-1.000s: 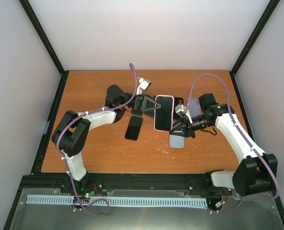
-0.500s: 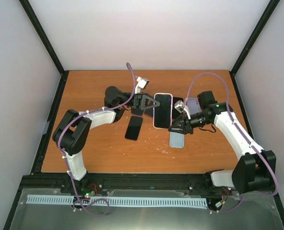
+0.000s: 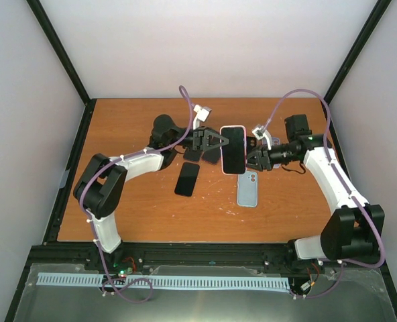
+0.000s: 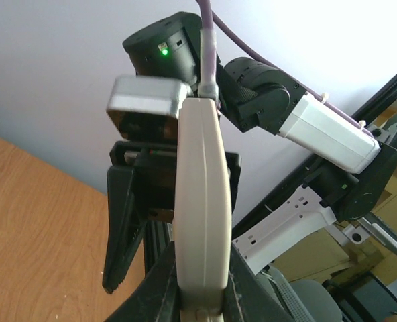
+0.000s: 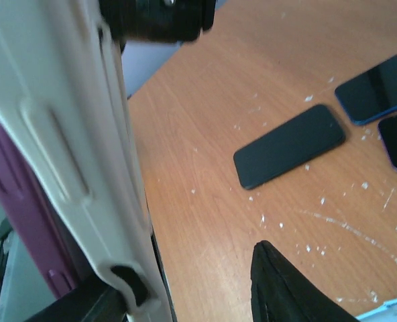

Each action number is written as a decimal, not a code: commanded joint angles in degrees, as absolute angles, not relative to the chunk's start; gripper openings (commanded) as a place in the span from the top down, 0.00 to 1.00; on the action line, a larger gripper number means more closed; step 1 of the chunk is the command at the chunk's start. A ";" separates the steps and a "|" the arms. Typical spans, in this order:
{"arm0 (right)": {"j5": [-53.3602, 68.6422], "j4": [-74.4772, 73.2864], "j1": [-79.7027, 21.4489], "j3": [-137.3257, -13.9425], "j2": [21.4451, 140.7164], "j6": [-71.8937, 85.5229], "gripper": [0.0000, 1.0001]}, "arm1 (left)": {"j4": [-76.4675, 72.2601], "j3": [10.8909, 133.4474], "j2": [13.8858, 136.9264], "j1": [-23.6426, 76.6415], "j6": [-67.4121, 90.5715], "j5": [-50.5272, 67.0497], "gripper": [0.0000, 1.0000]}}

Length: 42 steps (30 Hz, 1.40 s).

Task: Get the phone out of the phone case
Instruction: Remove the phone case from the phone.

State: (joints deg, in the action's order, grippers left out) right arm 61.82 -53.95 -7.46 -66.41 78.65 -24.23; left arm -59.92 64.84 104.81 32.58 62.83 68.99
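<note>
The phone in its pale pink case is held up above the table, screen up. My left gripper is shut on the case's left edge. In the left wrist view the case is edge-on, pinched between my fingers. My right gripper is at the case's right edge, open. In the right wrist view the case edge lies along the left finger, and the other finger stands well apart from it.
A black phone lies on the wooden table left of centre, also in the right wrist view. A light blue case lies below the held phone. More dark phones lie under the grippers.
The held phone has moved right and slightly back with my left gripper. My right gripper has moved back from over the light blue case to the phone's right edge.
</note>
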 commanded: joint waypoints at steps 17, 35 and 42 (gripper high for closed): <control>84.00 -38.12 -4.67 -72.97 80.93 -17.54 0.82 | -42.16 66.97 107.73 39.39 55.56 76.54 1.00; 69.56 -25.39 3.77 -54.01 95.55 -3.90 0.97 | -0.06 84.23 110.40 31.16 39.85 23.97 0.36; 55.58 -23.02 3.54 -52.88 91.15 6.35 0.97 | 3.26 78.65 105.48 41.20 27.77 7.59 0.34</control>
